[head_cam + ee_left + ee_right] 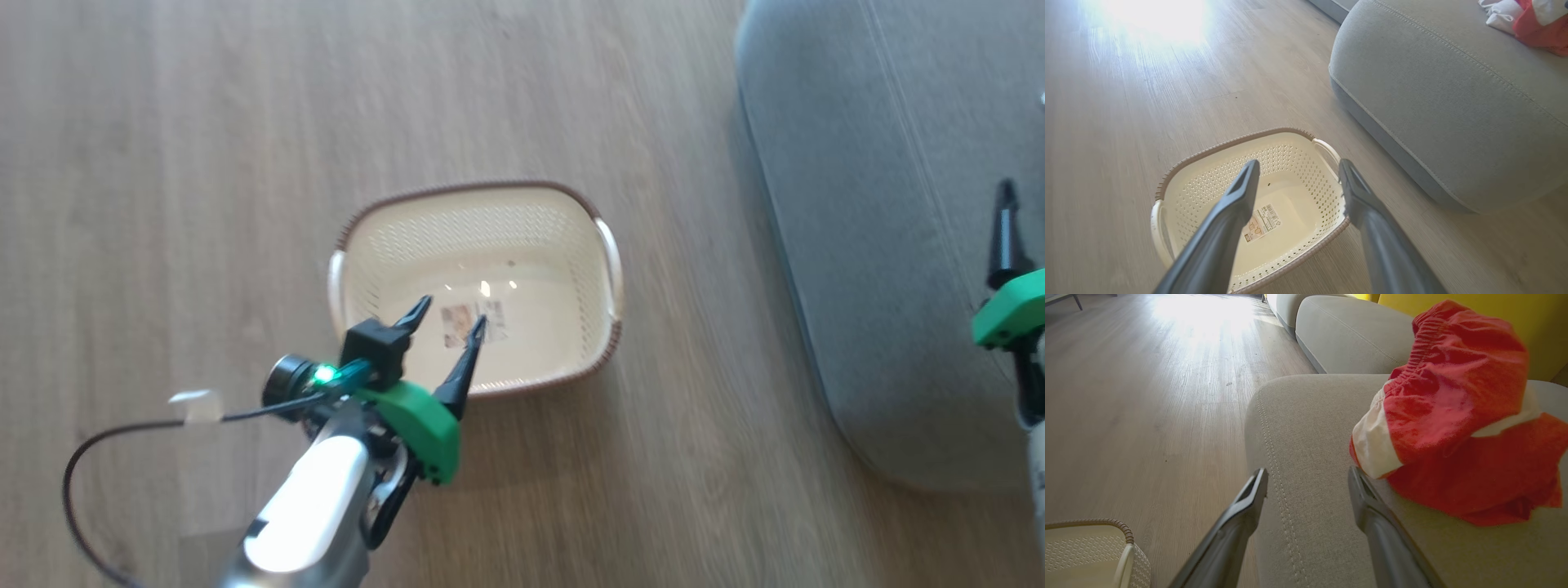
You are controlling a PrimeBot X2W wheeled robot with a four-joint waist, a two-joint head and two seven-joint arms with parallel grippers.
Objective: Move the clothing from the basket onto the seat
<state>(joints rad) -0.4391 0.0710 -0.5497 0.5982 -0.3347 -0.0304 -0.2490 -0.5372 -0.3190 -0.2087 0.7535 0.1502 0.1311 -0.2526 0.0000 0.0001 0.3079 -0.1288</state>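
Floor [163,163]: pale wood planks. Basket [606,245] stands on it, upright, close to the seat [882,245] but apart from its rounded edge. Label sticker [1261,222] shows on the basket's inner bottom.

Clothing [1453,416]: red with white parts, bunched in a heap on top of the seat, away from the corner that faces the basket, set back from the stitched edge seam.

Left claw [452,313]: above the basket's near rim, fingertips over the interior, fingers apart, nothing between them.

Right claw [1307,472]: over the seat's edge, fingers apart, gripping nothing. The heap lies just beside one finger; cannot tell if they touch.
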